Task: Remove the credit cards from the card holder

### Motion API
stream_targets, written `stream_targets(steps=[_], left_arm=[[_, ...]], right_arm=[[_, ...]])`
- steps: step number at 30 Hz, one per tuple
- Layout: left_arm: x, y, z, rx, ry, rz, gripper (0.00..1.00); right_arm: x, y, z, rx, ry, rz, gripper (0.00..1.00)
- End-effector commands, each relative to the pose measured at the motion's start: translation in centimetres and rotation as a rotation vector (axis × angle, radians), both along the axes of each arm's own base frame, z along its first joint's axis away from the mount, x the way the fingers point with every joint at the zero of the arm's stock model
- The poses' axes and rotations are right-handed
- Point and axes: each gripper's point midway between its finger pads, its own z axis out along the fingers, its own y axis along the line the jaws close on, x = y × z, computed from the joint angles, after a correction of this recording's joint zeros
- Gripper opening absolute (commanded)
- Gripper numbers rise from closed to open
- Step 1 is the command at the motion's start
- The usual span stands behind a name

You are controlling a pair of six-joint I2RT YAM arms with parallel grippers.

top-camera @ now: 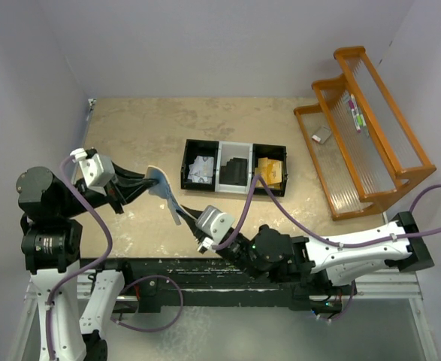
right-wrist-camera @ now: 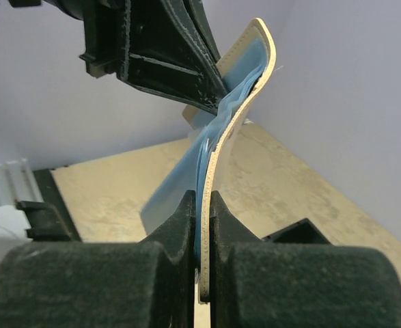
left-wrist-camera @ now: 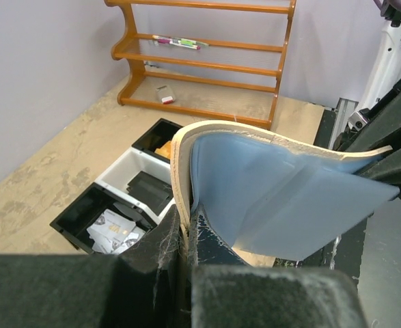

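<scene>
Top external: L tool [top-camera: 151,180] and R tool [top-camera: 185,216] both clamp card holder [top-camera: 166,194], bent btwn them; excess pull risks slip or tear.

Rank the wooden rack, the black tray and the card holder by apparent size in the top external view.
1. wooden rack: clearly the largest.
2. black tray: mid-sized.
3. card holder: the smallest, though it appears bent and partly edge-on, so its full face does not show.
</scene>
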Motion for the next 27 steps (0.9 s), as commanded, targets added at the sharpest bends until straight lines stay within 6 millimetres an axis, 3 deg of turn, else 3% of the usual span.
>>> stream_targets(steps=[1,13,14,17,18,20,21,22,23,27], left_arm=[[3.2,1.4,-0.2,0.023,-0.035,0.125,0.00],[2.3,0.7,2.1,-0.048,-0.034,0.075,0.00],[2.4,0.7,1.9,-0.038,-0.041,0.081,0.00],[3.5,1.7,1.1,0.021,-0.094,0.146,0.00],[4.1,2.0,0.6,0.037,-0.099,0.174,0.00],[5.5,2.9,-0.7,0.084,-0.078,0.221,0.00],[6.1,3.2,-1.7,0.112,-0.035,0.231,0.00],[6.9,3.5,-2.8,0.138,0.024,0.234,0.00],[7.4,3.6,-4.1,0.165,0.090,0.221,0.00],[9.1,4.8,-10.7,0.290,0.376,0.194,0.01]], right_arm=[[-0.2,-1.7,4.8,0.133,-0.075,-0.062,0.00],[1.4,-2.7,3.0,0.054,-0.120,-0.218,0.00],[1.6,-2.6,2.6,0.038,-0.118,-0.234,0.04],[1.8,-2.2,1.7,0.017,-0.096,-0.253,0.33],[2.3,-2.3,1.2,0.017,-0.055,-0.264,0.47],[4.8,-2.2,-0.8,0.000,0.063,-0.251,0.82],[7.6,-3.0,-3.6,-0.017,0.203,-0.274,0.95],[8.8,-3.8,-4.7,0.002,0.288,-0.266,0.99],[11.8,-5.8,-6.1,0.028,0.349,-0.325,1.00],[15.5,-11.6,-10.8,0.055,0.468,-0.467,0.99]])
